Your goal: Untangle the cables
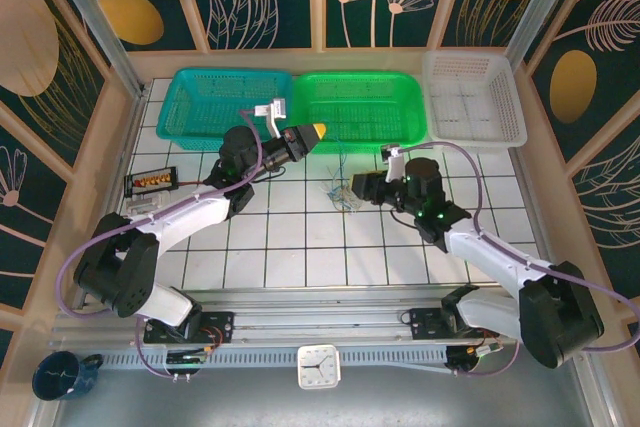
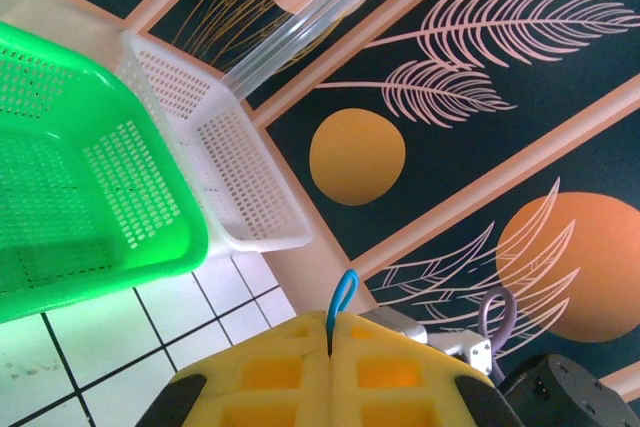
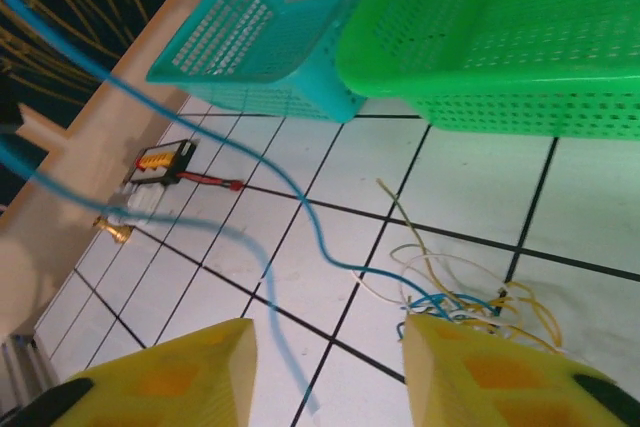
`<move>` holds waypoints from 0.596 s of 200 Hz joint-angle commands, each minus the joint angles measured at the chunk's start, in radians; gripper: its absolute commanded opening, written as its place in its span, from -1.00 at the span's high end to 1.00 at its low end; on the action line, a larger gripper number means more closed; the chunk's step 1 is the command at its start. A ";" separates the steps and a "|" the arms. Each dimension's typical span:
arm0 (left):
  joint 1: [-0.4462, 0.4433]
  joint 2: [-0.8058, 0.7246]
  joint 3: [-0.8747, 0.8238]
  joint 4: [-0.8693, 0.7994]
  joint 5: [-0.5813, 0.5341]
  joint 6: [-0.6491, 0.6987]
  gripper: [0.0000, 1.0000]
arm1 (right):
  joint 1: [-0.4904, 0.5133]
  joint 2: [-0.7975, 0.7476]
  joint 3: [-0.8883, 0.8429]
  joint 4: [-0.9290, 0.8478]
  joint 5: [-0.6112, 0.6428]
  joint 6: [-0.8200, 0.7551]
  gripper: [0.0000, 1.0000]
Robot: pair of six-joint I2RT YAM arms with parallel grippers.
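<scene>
The cables [image 1: 340, 193] are a small clump of thin blue, yellowish and white wires on the white tiles mid-table. My left gripper [image 1: 318, 131] hovers by the green basket, shut on a blue cable whose loop [image 2: 341, 297] pokes out between the yellow fingers [image 2: 280, 367]. That blue cable [image 3: 300, 202] runs down to the clump [image 3: 470, 297]. My right gripper [image 1: 358, 187] hovers beside the clump, open. In the right wrist view the clump lies just past the right finger [image 3: 480, 372], and a blurred blue strand [image 3: 262, 277] hangs in the gap between the fingers.
A teal basket [image 1: 225, 102], a green basket [image 1: 360, 107] and a white basket [image 1: 472, 97] line the far edge. A black connector box [image 1: 150, 181] sits at the left. A clock [image 1: 318, 367] and a blue mug [image 1: 62, 375] lie beyond the near rail.
</scene>
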 commanded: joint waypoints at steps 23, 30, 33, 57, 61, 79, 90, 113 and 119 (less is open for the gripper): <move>0.008 -0.026 -0.001 0.062 -0.005 -0.031 1.00 | 0.060 0.048 0.034 0.088 -0.030 0.002 -0.09; 0.010 -0.029 -0.001 0.062 -0.006 -0.030 1.00 | 0.068 0.061 0.038 0.097 -0.030 0.003 -0.10; 0.009 -0.029 -0.001 0.062 -0.006 -0.031 1.00 | 0.072 0.068 0.040 0.100 -0.030 0.004 -0.10; 0.010 -0.034 0.003 0.059 -0.007 -0.030 1.00 | 0.094 0.117 0.054 0.132 -0.025 0.004 -0.11; 0.010 -0.036 0.002 0.059 -0.007 -0.031 1.00 | 0.095 0.125 0.055 0.139 -0.024 0.003 -0.11; 0.010 -0.040 0.003 0.058 -0.007 -0.034 1.00 | 0.103 0.159 0.060 0.163 -0.026 0.010 -0.09; 0.010 -0.044 0.002 0.057 -0.008 -0.034 1.00 | 0.103 0.179 0.065 0.175 -0.027 0.013 -0.05; 0.009 -0.050 0.003 0.056 -0.010 -0.036 1.00 | 0.105 0.211 0.072 0.197 -0.025 0.021 0.10; 0.010 -0.051 0.001 0.056 -0.012 -0.036 1.00 | 0.106 0.219 0.072 0.201 -0.026 0.024 0.13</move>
